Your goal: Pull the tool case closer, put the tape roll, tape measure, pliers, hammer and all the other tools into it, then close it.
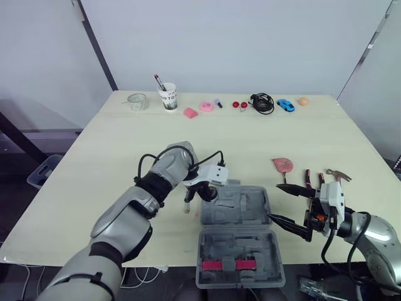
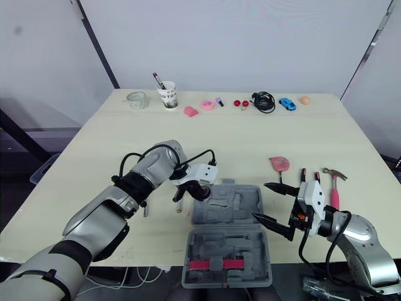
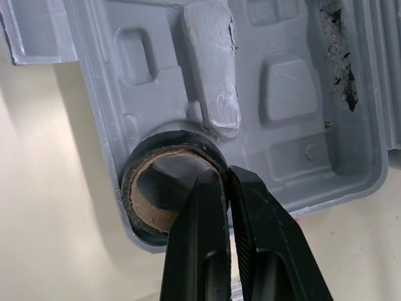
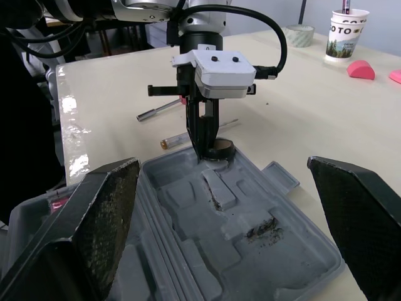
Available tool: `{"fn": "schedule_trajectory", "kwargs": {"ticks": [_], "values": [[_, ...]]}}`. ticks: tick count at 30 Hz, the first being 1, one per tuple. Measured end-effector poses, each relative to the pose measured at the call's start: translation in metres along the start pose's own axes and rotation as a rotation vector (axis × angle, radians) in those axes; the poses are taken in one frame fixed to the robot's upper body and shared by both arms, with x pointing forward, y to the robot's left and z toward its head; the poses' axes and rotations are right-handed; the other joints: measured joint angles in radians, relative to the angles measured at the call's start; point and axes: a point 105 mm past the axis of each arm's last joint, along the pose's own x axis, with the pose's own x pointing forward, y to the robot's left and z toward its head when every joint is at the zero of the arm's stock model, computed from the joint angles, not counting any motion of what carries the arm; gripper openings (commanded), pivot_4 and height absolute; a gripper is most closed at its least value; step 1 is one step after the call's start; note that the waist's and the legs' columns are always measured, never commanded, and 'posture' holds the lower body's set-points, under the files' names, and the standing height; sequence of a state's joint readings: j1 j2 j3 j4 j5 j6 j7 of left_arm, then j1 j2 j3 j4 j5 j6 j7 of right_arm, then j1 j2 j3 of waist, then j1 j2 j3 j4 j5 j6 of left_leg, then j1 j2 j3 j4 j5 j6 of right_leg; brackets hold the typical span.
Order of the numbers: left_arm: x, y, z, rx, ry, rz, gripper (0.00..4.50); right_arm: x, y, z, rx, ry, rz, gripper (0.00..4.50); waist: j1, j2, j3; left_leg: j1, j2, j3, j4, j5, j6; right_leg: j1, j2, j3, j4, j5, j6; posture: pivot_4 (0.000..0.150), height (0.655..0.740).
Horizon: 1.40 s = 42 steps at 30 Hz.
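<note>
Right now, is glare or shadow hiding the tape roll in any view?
Left wrist view: the tape roll is shaded inside, its rim plain in the left gripper. Right wrist view: a glare streak on the table, apart from the roll. Left eye view: even light, faint shadows.

Matt moulded-plastic tool case (image 3: 282,94) — tape roll (image 3: 133,188) glossy black over a rough cardboard core

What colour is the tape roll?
The tape roll is black with a brown cardboard core; best in the left wrist view.
</note>
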State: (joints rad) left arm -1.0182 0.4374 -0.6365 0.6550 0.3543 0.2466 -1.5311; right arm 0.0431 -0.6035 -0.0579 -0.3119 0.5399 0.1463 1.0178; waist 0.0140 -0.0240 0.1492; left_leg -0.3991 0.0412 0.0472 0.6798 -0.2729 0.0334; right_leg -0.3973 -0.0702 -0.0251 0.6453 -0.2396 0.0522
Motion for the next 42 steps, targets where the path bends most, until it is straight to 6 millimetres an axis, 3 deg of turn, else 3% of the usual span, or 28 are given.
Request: {"fn": "schedule_trajectory", "kwargs": {"ticks": [11,14,17,29,42], "values": [[0.001,0.000,-0.001,0.004,0.005,-0.001,0.10,0.001,0.000,0.001,-0.008,0.003,0.000,4.50,0.000,0.000,0.000,0.000,0.000,0.000,0.000,0.000,0.000,0.000,0.000,0.000,0.000,0.000,0.000,0.150,0.7400],[0.001,0.000,-0.001,0.004,0.008,-0.004,0.96,0.001,0.000,0.000,-0.010,0.005,0.000,4.50,0.000,0.000,0.000,0.000,0.000,0.000,0.000,0.000,0.000,0.000,0.000,0.000,0.000,0.000,0.000,0.150,0.7400],[0.001,0.001,-0.003,0.001,0.019,0.006,2.39,0.001,0.000,0.000,-0.011,0.006,0.000,4.50,0.001,0.000,0.000,0.000,0.000,0.000,0.000,0.000,0.000,0.000,0.000,0.000,0.000,0.000,0.000,0.150,0.7400],[0.001,0.001,-0.004,0.008,0.033,0.006,2.39,0.002,0.001,0.000,-0.012,0.004,-0.002,4.50,0.000,0.000,0.000,0.000,0.000,0.000,0.000,0.000,0.000,0.000,0.000,0.000,0.000,0.000,0.000,0.150,0.7400],[-0.016,0.000,0.003,0.036,0.012,0.039,2.39,0.004,0.000,0.001,-0.025,-0.008,-0.001,4.50,0.001,0.000,0.000,0.000,0.000,0.000,0.000,0.000,0.000,0.000,0.000,0.000,0.000,0.000,0.000,0.150,0.7400]]}}
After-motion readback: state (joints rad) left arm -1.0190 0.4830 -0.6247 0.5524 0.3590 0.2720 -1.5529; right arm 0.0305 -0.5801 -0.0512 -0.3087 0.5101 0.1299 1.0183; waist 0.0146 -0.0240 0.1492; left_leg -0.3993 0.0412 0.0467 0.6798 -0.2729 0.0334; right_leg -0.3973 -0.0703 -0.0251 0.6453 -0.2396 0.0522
